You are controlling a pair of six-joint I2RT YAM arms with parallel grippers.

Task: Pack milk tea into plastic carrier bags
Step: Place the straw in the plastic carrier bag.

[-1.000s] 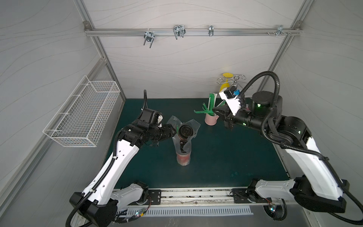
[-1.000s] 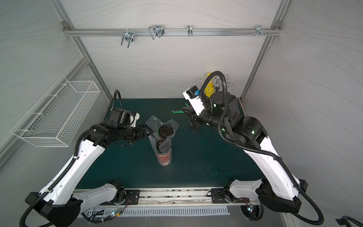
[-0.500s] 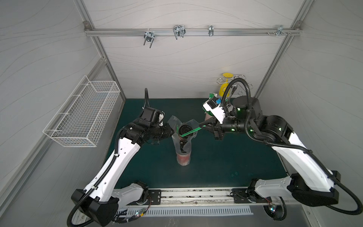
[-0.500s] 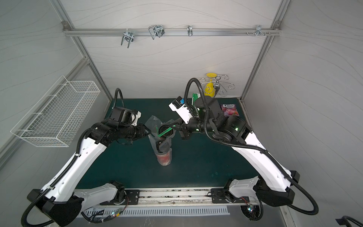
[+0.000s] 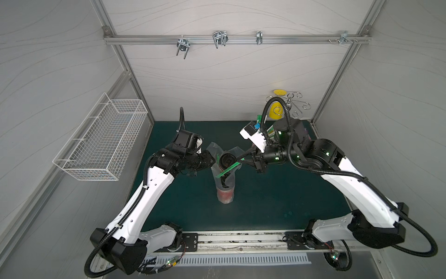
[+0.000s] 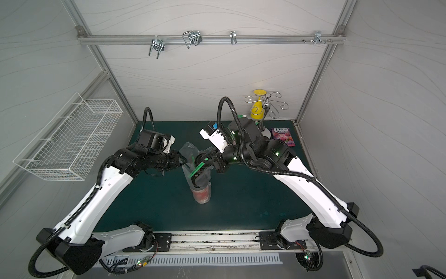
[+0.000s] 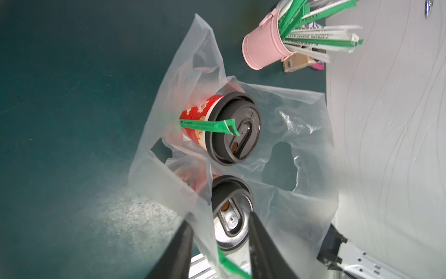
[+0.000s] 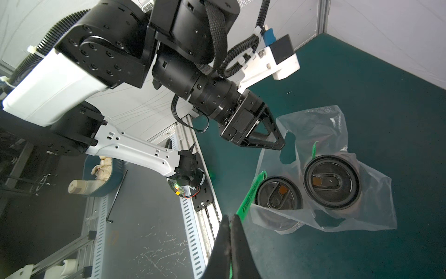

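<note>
Both top views: cups [image 5: 225, 193] upright in bag [image 5: 215, 151] w/ lids [image 5: 228, 160] up.

The left arm [image 5: 154, 186] and the right arm [image 5: 359, 193] are built alike, with smooth white shells on the long links and round black joint housings. A ribbed black hose [image 5: 181, 118] runs along each, tied on with white zip ties [image 5: 144, 187]. Small green lights [image 5: 326, 153] glow on the right arm's joints. The right wrist view shows a joint cap [image 8: 96, 53] ringed with black screws, a woven black strap [image 8: 214, 31] and a white camera bracket [image 8: 265, 65] with a blue plug [image 8: 269, 36]. The left gripper [image 8: 282, 145] is black, its fingers open triangular frames.
</note>
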